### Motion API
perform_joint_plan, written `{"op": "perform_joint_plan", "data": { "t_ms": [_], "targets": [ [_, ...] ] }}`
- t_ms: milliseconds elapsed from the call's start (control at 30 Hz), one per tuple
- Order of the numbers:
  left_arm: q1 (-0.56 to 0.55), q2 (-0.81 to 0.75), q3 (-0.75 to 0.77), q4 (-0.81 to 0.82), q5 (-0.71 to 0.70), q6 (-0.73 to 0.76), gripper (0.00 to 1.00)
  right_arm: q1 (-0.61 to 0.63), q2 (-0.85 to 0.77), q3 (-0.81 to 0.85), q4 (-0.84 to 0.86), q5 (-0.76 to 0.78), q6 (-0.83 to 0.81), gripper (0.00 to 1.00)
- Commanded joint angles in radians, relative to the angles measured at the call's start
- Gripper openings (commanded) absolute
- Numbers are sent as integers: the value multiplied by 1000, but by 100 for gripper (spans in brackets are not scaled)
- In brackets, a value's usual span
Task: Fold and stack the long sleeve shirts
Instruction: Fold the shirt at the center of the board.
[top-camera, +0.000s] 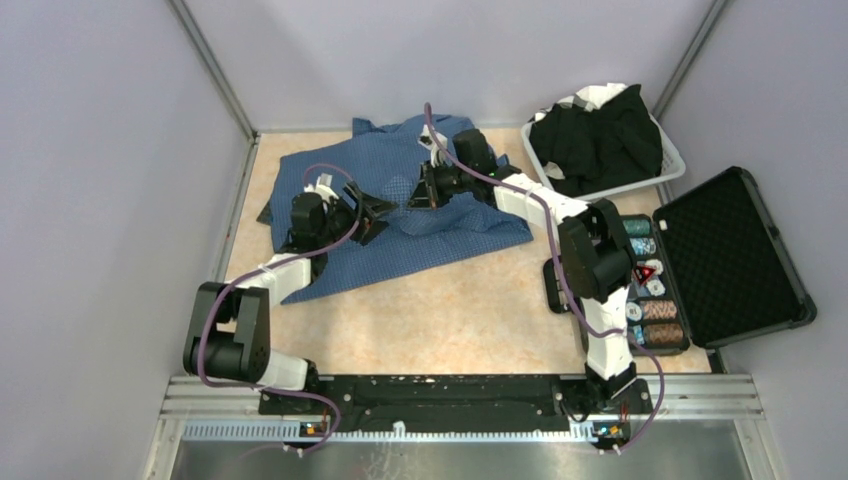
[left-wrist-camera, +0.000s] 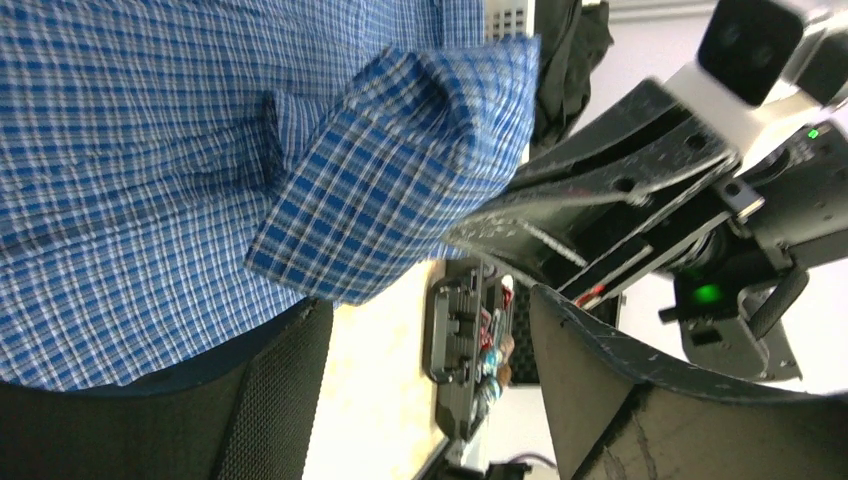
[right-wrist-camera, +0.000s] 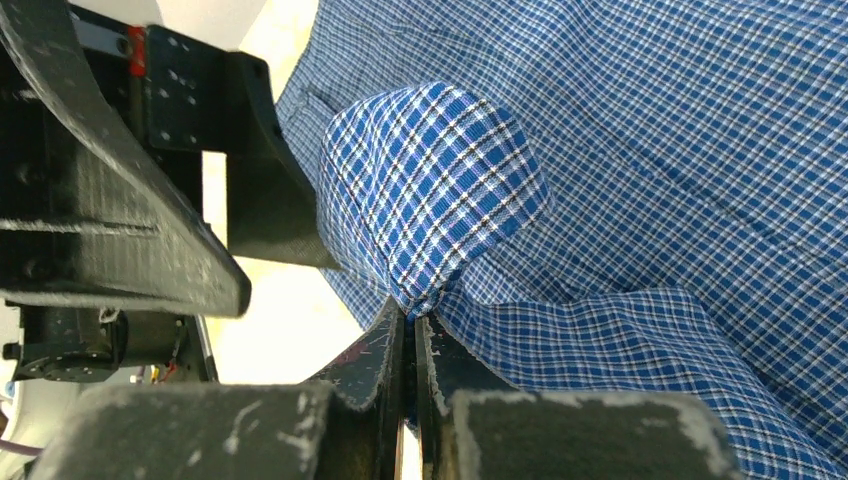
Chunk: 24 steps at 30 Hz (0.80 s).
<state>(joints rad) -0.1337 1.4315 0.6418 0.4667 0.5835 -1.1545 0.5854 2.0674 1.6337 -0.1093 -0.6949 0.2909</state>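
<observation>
Blue checked shirt (top-camera: 400, 215) lying spread on tabletop (top-camera: 450, 310) — right claw (right-wrist-camera: 410, 320) pinching raised cuff, probably setting up sleeve fold. Left claw (left-wrist-camera: 430, 330) hanging spread beside it, gripping nothing — black shirts (top-camera: 600, 135) waiting in basket (top-camera: 672, 160).

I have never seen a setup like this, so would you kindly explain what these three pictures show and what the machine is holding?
Two robot arms are bolted at a table's near edge. One picture looks down from above; the other two come from cameras on each wrist. A blue checked shirt lies spread on the table, with black garments in a white basket and an open black case at the right. The right gripper is shut, pinching a fold of the shirt. The left gripper is open beside it, holding nothing.
</observation>
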Motion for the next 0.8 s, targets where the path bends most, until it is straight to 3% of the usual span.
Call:
{"op": "perform_joint_plan", "data": {
  "t_ms": [0,267,433,567,633,767],
  "targets": [
    [-3,6,24,82,-96,-24,72,8,-44,-26,39,9,-2,0],
    [-10,46,70,27,-101,10,32,10,-76,-54,45,24,-2,0],
    [-9,27,87,-53,-102,44,13,10,-96,-65,27,52,-10,1],
    [-9,-18,148,-243,-132,123,0,10,-120,-64,-24,152,-11,33],
    [-8,-45,189,-351,-154,177,0,10,-145,-67,-68,241,-14,46],
    [3,-96,258,-534,-180,277,0,-12,-220,-115,-142,422,34,58]
  ]
}}
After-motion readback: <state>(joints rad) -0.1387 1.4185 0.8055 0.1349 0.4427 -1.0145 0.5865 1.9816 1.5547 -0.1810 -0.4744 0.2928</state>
